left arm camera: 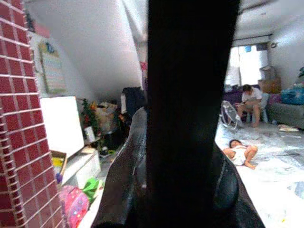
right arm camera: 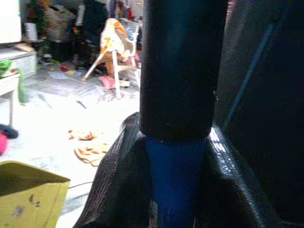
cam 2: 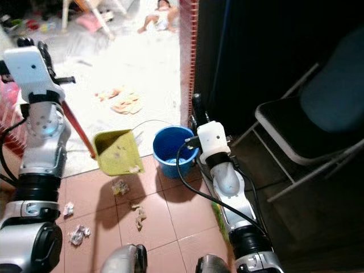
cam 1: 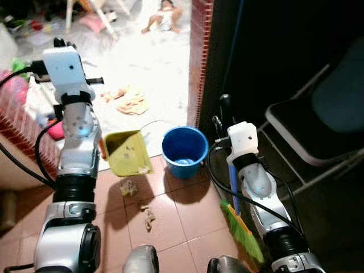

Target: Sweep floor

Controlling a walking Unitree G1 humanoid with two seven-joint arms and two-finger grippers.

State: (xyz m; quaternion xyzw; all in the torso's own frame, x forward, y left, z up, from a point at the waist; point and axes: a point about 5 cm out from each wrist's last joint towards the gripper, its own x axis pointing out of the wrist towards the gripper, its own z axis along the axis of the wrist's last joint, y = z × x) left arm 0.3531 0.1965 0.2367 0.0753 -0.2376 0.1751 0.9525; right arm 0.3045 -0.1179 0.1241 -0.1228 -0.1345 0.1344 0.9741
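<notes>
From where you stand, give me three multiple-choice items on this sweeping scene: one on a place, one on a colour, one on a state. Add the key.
1. Where does the bucket stand?
A. Just right of the dustpan
B. On the folding chair
C. Behind the robot

2. What colour is the dustpan?
A. Red
B. Yellow-green
C. Black

3. What is the right gripper doing?
A. Hanging open
B. Shut on the broom
C. Shut on the bucket

Key: 1 A, the blue bucket sits on the floor beside the dustpan's right edge. 2 B, its scoop shows yellow-green in both eye views. 3 B, the right wrist view shows the fingers closed around the blue-and-black handle, with green bristles down by the floor.
</notes>
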